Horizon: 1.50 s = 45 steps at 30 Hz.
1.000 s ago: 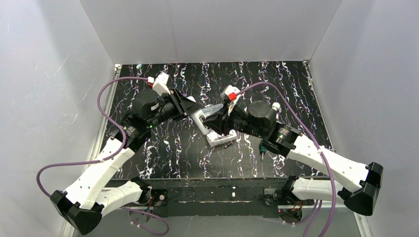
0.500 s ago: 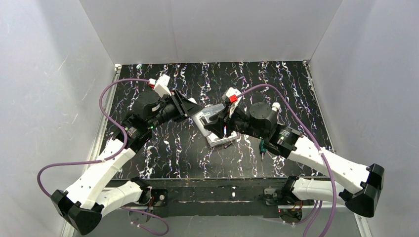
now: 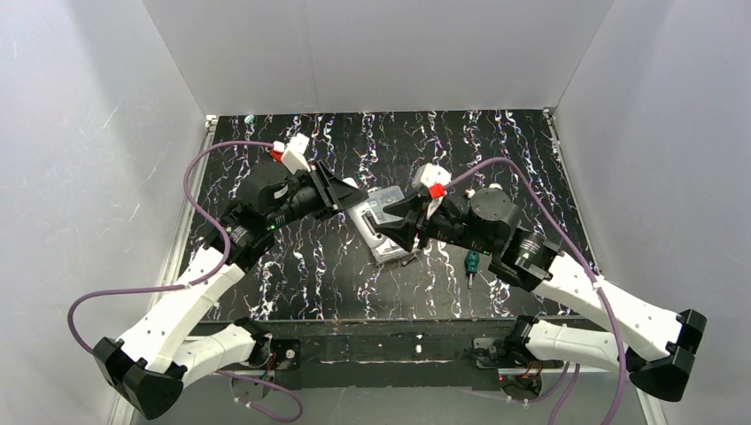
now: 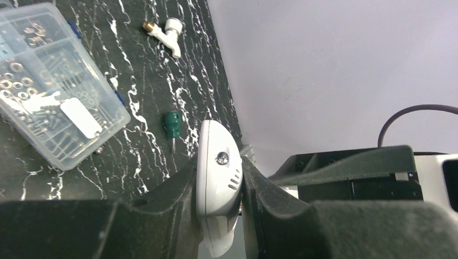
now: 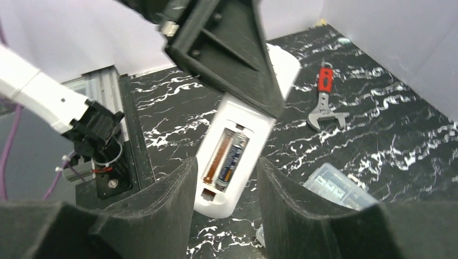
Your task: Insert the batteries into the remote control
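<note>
White walls are enclosing a black, white-veined table (image 3: 292,266) on three sides. Over its middle, the left gripper (image 3: 350,197) is clamping the remote control (image 3: 363,217) by its flat front and back faces, at the far end.

From the right wrist, the remote control (image 5: 232,162) is showing its slim white back with the battery bay uncovered. Two batteries (image 5: 227,159) are lying side by side inside, one copper-toned, one dark with a gold band. From the left wrist, the handset is appearing end-on, a rounded white tip with a small round lens and short slots.

The right gripper (image 5: 226,167) is standing with its jaws spread, flanking the battery end; whether they touch it cannot be told.

A clear compartment box (image 4: 54,86), a green-handled screwdriver (image 4: 172,127) and a red-handled wrench (image 5: 324,102) are lying on the table.
</note>
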Motion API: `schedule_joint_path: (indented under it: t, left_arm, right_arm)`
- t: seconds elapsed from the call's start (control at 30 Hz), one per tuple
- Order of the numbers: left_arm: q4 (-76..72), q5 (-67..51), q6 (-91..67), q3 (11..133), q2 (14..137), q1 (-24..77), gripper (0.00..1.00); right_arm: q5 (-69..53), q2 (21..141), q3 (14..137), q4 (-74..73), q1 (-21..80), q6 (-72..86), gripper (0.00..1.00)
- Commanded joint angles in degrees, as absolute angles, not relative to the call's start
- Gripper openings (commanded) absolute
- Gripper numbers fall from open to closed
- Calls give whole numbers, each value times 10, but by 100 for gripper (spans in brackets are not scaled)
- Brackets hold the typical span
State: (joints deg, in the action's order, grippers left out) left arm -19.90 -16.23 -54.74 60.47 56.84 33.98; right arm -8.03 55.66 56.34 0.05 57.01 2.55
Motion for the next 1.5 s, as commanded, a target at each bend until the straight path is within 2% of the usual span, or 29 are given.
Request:
schedule_joint_path:
  t: [0.0, 0.07, 0.17, 0.23, 0.3, 0.4, 0.47, 0.63, 0.77, 1.2, 1.47]
  left_arm:
    - [-251, -224, -576, 616, 582, 342, 0]
    - [-264, -255, -588, 624, 594, 342, 0]
    - [-274, -315, -607, 647, 619, 342, 0]
    - [-281, -350, -622, 653, 630, 343, 0]
    - [-293, -362, -636, 647, 633, 347, 0]
    - [-296, -364, -644, 637, 631, 354, 0]
    - [-291, -370, -645, 638, 632, 359, 0]
    - [-258, -390, -631, 653, 644, 376, 0]
    - [-239, -391, -623, 657, 645, 385, 0]
    - [-229, -382, -611, 661, 651, 399, 0]
    - [-228, -380, -606, 667, 657, 405, 0]
  right_arm:
    - [-163, 524, 573, 26, 569, -66, 52]
    - [-177, 508, 567, 24, 569, -104, 54]
    - [-221, 488, 567, 2, 562, -160, 63]
    - [-269, 488, 587, -50, 545, -191, 64]
    - [-313, 491, 610, -91, 521, -208, 61]
    - [-362, 490, 630, -132, 488, -229, 46]
    - [-386, 485, 632, -137, 464, -238, 43]
    - [-494, 495, 651, -151, 412, -222, 42]
    - [-533, 518, 666, -159, 409, -225, 43]
    - [-549, 537, 663, -148, 409, -226, 39]
    - [-564, 529, 623, -84, 410, -215, 37]
